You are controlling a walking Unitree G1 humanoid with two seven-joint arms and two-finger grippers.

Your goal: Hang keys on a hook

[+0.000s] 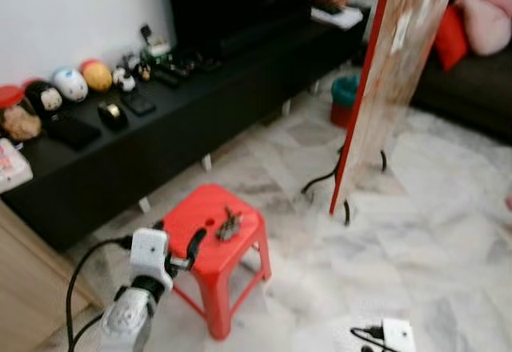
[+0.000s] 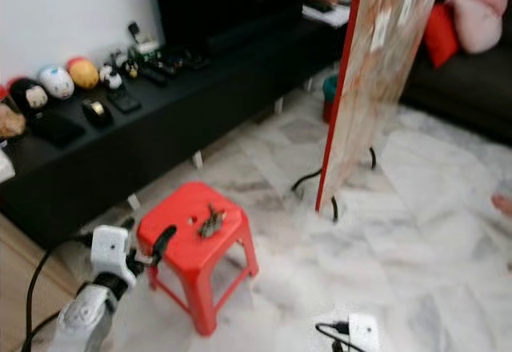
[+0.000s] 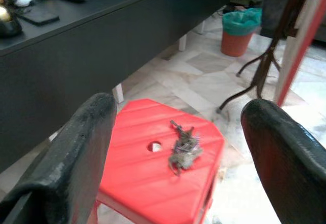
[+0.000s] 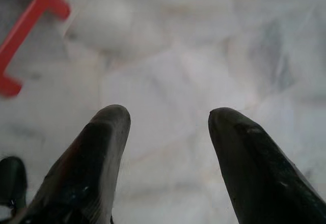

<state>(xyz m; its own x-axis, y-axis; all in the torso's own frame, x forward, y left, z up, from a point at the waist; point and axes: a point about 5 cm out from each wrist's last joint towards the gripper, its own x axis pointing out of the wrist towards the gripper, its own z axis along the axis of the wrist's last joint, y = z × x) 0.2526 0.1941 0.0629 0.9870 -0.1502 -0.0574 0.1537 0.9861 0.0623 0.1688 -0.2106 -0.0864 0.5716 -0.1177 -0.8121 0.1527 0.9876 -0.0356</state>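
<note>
Keys (image 1: 229, 226) on red stool (image 1: 210, 244), L end effector (image 3: 178, 132) open just short of it.

Keys lie near stool's middle, beside its centre hole, well in from every edge. L end effector hovers at stool's near-left edge, fingers spread wide, not touching. R end effector (image 4: 165, 132) also open, over bare marble floor (image 1: 448, 232). Tall board w/ red edge (image 1: 384, 80) stands far right; open floor btwn it & stool. Black low cabinet (image 1: 160, 140) runs along far left.

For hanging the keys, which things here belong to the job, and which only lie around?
Belong to the job:
- keys, lying on the red stool
- left tool, open, beside the stool
- right tool, open, over bare floor

Only lying around:
- toy figures on the black cabinet
- teal bin
- red cushion
</note>
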